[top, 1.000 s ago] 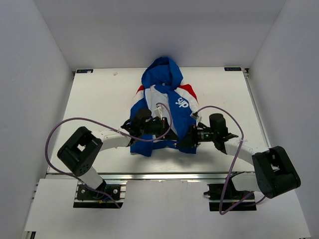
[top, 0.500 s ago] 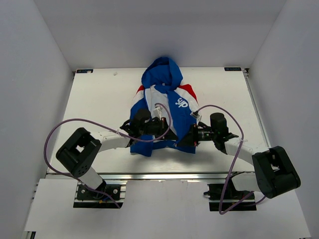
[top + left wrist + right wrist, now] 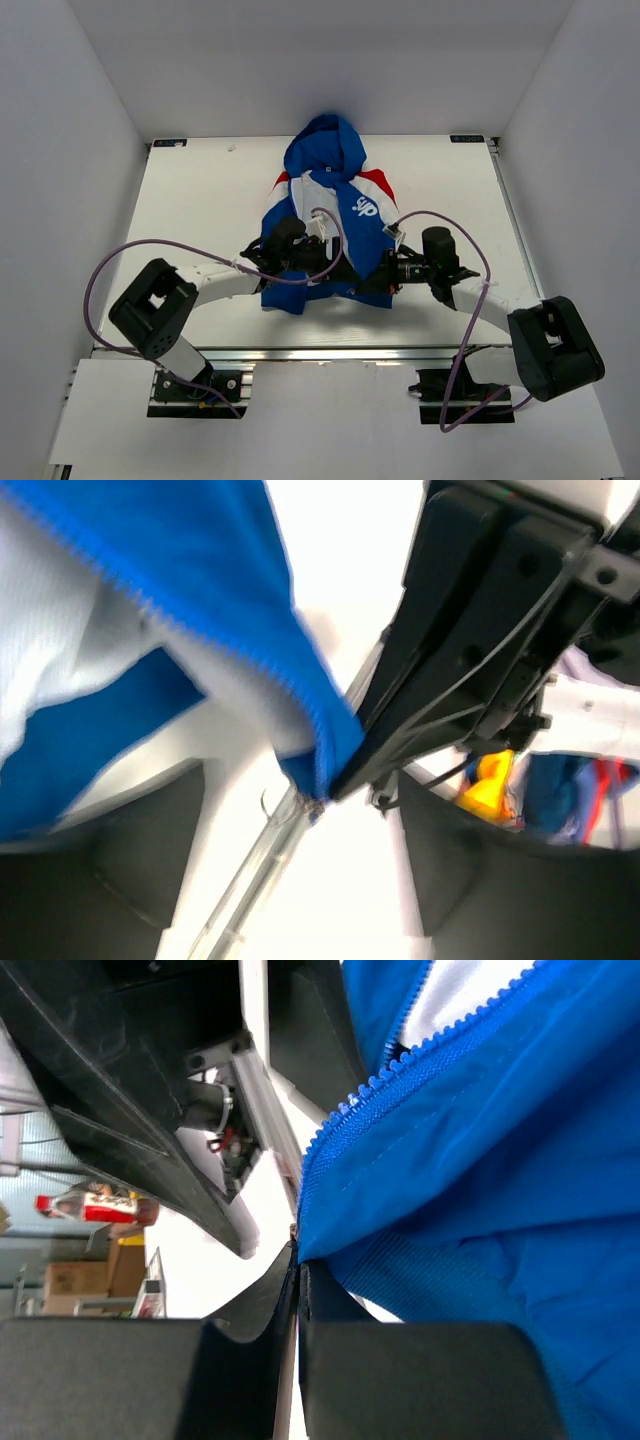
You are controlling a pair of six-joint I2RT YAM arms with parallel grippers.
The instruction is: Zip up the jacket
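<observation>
The jacket [image 3: 330, 190] lies flat mid-table, blue with red shoulders, hood towards the back and its front unzipped. Both grippers meet at its lower hem. My left gripper [image 3: 338, 268] is open, its fingers [image 3: 130, 850] spread wide on either side of the hem corner [image 3: 318, 765], gripping nothing. My right gripper [image 3: 372, 282] is shut on the jacket, its fingertips [image 3: 300, 1285] pressed together on the blue hem [image 3: 480, 1160] just below the zipper teeth [image 3: 370, 1085]. In the left wrist view, the right gripper's black fingers [image 3: 400, 745] pinch that same corner.
The white table [image 3: 200, 200] has raised walls on three sides. An aluminium rail [image 3: 330, 353] runs along the near edge, just in front of the grippers, also seen as a metal rail [image 3: 250, 870]. Purple cables [image 3: 130, 250] loop over both arms.
My left gripper has opened and let go of the hem. My right gripper has closed onto the jacket's bottom corner. Both arms have barely shifted.
</observation>
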